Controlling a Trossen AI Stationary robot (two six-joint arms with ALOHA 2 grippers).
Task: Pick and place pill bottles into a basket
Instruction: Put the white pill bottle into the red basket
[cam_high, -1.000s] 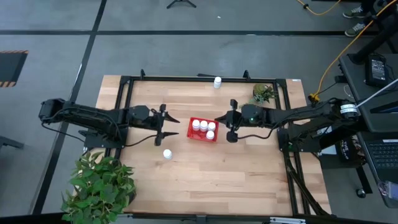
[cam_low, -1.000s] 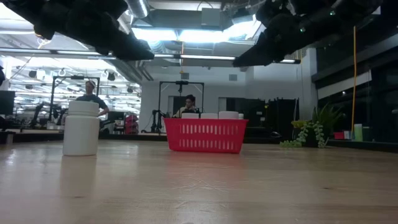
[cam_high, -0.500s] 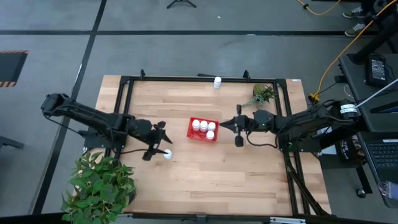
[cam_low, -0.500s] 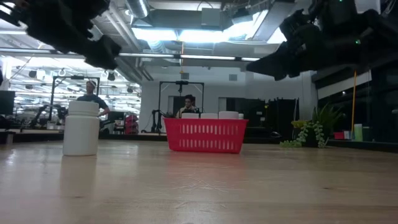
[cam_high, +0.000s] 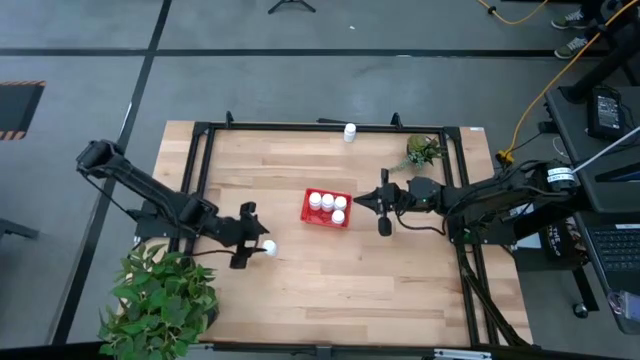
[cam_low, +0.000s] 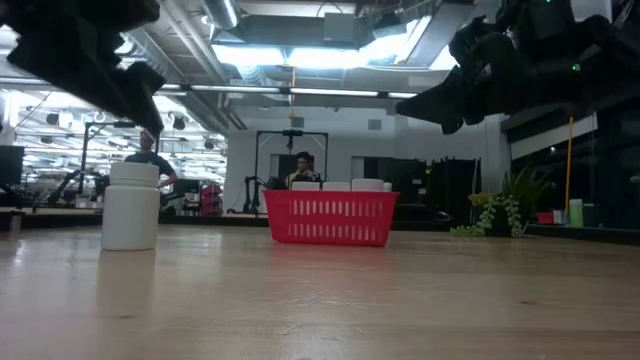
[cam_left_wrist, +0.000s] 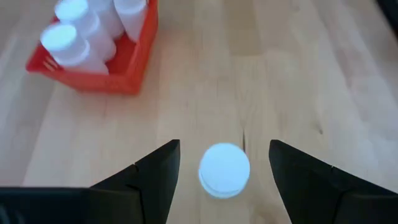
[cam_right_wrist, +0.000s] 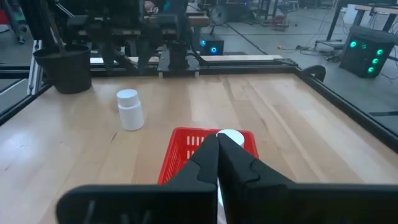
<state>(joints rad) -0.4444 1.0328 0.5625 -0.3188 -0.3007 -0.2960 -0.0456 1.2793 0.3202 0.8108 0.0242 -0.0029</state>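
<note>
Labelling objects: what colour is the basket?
Bright red basket, with mesh-like walls; clearest in the low view.

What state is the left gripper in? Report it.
Open. The left gripper has its fingers spread either side of an upright pill bottle, touching nothing.

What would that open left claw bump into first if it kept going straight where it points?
Probably the small white round-capped pill bottle, standing on the wooden table between the left gripper's open fingers; depth is uncertain.
</note>
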